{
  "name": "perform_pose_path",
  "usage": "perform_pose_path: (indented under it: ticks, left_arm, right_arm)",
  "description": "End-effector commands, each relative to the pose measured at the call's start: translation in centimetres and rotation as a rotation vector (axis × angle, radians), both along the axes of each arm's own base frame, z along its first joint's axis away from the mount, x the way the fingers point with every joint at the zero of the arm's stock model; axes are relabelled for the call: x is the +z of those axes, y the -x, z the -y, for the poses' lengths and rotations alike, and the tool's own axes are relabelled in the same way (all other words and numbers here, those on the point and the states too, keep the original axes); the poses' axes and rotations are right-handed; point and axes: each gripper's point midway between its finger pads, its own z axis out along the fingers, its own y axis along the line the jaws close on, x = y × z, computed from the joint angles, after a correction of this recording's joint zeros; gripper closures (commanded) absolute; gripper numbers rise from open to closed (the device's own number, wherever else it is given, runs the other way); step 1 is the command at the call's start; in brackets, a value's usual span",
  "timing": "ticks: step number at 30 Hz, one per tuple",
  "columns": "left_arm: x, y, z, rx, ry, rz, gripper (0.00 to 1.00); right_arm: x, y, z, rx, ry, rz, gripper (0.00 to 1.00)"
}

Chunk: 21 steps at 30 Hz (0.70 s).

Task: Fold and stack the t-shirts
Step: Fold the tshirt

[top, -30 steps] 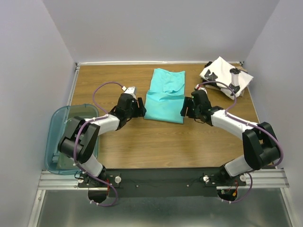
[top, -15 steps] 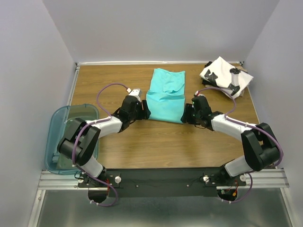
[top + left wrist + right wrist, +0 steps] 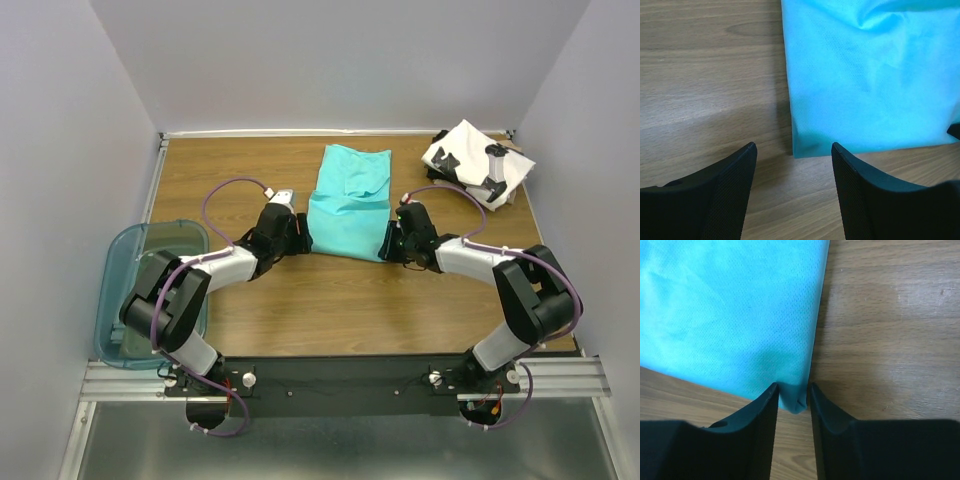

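A: What has changed over the last second?

B: Both arms have closed in on the teal t-shirt (image 3: 349, 205). The left gripper (image 3: 302, 233) has slid in from beside the shirt's left edge to its near-left corner. The right gripper (image 3: 389, 241) has dropped back along the right edge to the near-right corner.

A: Are they holding it yet?

B: No. In the left wrist view the jaws stand wide apart, and the corner lies just ahead of the gap between them. In the right wrist view the jaws are only narrowly apart and straddle the corner tip, but a gap shows on the right side of the cloth.

A: What does that mean for the folding?

B: I judge this to be the set-up for a fold. Once each near corner is pinched, the hem can be carried over toward the collar. The shirt lies flat at the middle of the surface (image 3: 330, 300), already narrowed into a long panel.

A: And the other one?

B: The white t-shirt with black print (image 3: 462, 152) sits folded at the far right corner, well apart from the teal one. Stacking is not yet done.

A: Any containers?

B: There is one translucent teal bin (image 3: 108, 300) at the left edge of the surface, beside the left arm. Whether anything lies in it I cannot tell.
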Motion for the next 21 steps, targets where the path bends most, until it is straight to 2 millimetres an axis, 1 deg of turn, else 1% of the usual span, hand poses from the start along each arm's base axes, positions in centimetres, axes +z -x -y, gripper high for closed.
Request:
perform_pose_path:
  ticks: [1,2,3,5,11,17,20,21]
  left_arm:
    - [0.0,0.1,-0.8,0.028,-0.043,-0.002,0.31]
    - [-0.1,0.2,-0.8,0.027,-0.043,-0.005,0.31]
    - [-0.3,0.3,-0.8,0.025,-0.044,-0.014,0.31]
    - [-0.4,0.3,-0.7,0.021,-0.045,-0.015,0.32]
    - [-1.0,0.1,-0.1,0.006,-0.046,-0.03,0.37]
    - [-1.9,-0.1,0.4,-0.004,-0.059,-0.047,0.37]
    - [-2.3,-0.1,1.1,-0.024,-0.064,-0.055,0.38]
    - [-2.7,0.0,1.2,-0.026,-0.075,-0.063,0.41]
  right_arm:
    - [-1.3,1.0,-0.2,0.013,0.011,-0.05,0.69]
    - [-1.3,1.0,-0.1,0.011,0.014,-0.05,0.73]
    - [-1.3,1.2,0.0,0.009,0.016,-0.053,0.81]
    - [-1.4,1.2,0.1,0.005,0.02,-0.05,0.85]
    - [-1.7,1.4,0.2,0.0,0.023,-0.059,0.85]
    - [-1.8,1.4,0.2,0.003,0.028,-0.062,0.85]
    - [-1.8,1.3,0.2,0.001,0.028,-0.062,0.85]
    - [-1.9,1.3,0.3,0.0,0.03,-0.062,0.85]
